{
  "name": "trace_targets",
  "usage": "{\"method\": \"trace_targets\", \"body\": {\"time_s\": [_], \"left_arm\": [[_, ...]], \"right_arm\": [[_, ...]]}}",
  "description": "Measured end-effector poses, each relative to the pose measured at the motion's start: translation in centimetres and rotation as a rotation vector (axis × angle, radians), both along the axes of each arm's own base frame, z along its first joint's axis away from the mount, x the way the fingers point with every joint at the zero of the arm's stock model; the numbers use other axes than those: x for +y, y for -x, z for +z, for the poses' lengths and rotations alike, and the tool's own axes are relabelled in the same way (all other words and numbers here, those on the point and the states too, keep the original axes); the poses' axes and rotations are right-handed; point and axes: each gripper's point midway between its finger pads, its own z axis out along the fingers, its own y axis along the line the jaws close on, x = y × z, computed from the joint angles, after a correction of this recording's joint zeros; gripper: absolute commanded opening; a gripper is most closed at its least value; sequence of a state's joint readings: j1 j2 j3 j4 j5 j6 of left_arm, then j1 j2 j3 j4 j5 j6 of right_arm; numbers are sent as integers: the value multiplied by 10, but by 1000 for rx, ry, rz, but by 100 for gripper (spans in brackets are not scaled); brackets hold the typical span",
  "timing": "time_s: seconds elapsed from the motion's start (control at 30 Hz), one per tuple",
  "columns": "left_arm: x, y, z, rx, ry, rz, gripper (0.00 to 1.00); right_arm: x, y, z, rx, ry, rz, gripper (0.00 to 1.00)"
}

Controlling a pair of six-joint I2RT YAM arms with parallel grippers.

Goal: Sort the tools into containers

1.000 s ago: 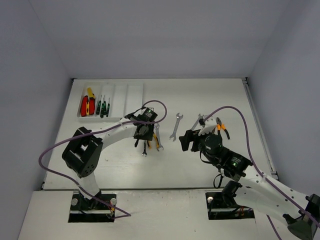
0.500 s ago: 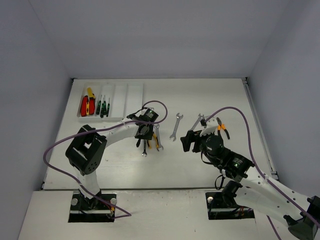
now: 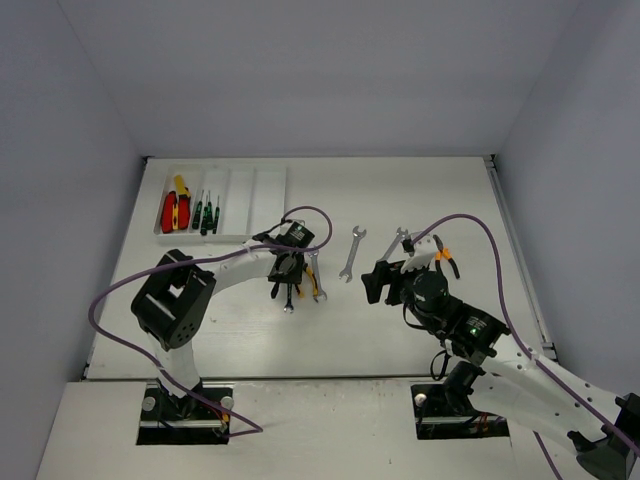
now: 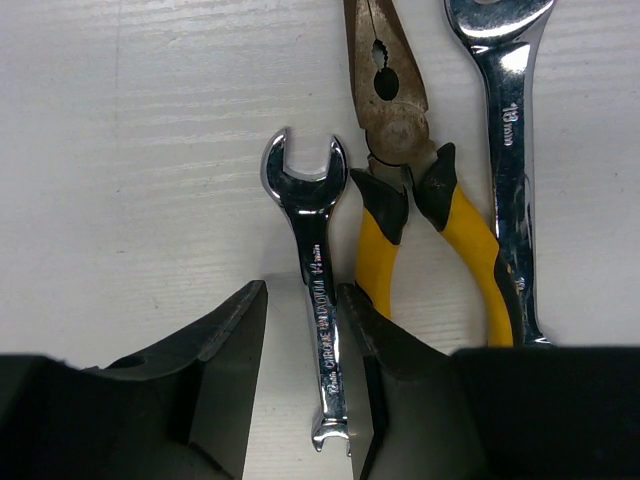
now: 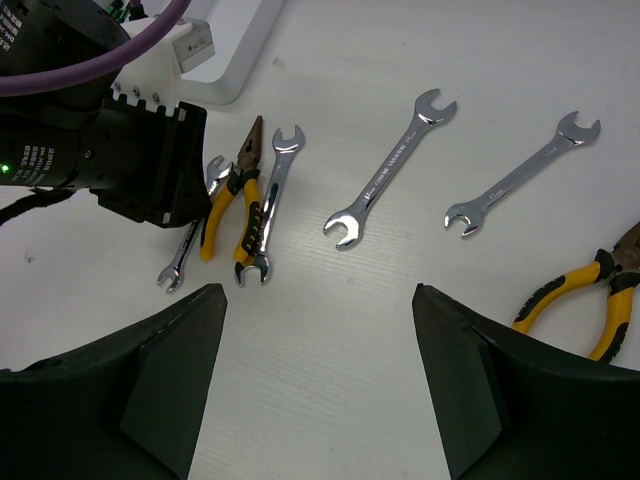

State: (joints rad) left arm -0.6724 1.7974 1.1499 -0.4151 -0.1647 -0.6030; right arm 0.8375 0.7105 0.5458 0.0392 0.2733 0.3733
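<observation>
Walls close the table (image 3: 430, 185) left, far and right, and you have open surface along the far right and the near middle. The left arm reaches out low and bent, and the left gripper (image 3: 286, 289) points down with its jaws parted astride a small wrench (image 4: 314, 280), beside yellow pliers (image 4: 400, 150) and a bigger wrench (image 4: 510, 150). The right gripper (image 5: 318, 292) hovers wide apart, holding nothing. In the far-left corner, the tray (image 3: 262, 190) holds utility knives (image 3: 173, 208) in its leftmost compartment and screwdrivers (image 3: 205, 213) in the next one.
</observation>
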Motion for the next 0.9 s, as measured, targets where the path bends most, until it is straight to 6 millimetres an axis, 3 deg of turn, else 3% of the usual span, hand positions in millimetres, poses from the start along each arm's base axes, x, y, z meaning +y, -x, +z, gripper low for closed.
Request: {"method": "trace_targets", "body": {"time_s": [0.27, 0.4, 0.6, 0.9], "left_arm": [[-7, 0, -4, 6, 32, 24, 30], [-11, 0, -5, 2, 55, 43, 22], [-13, 0, -5, 0, 74, 78, 1], [-3, 3, -3, 15, 47, 90, 0]], "right_arm": [[0, 0, 0, 2, 2, 0, 73], [0, 0, -1, 2, 2, -1, 73], [-1, 0, -1, 2, 4, -4, 73], [-3, 1, -5, 6, 12, -9, 73]]}}
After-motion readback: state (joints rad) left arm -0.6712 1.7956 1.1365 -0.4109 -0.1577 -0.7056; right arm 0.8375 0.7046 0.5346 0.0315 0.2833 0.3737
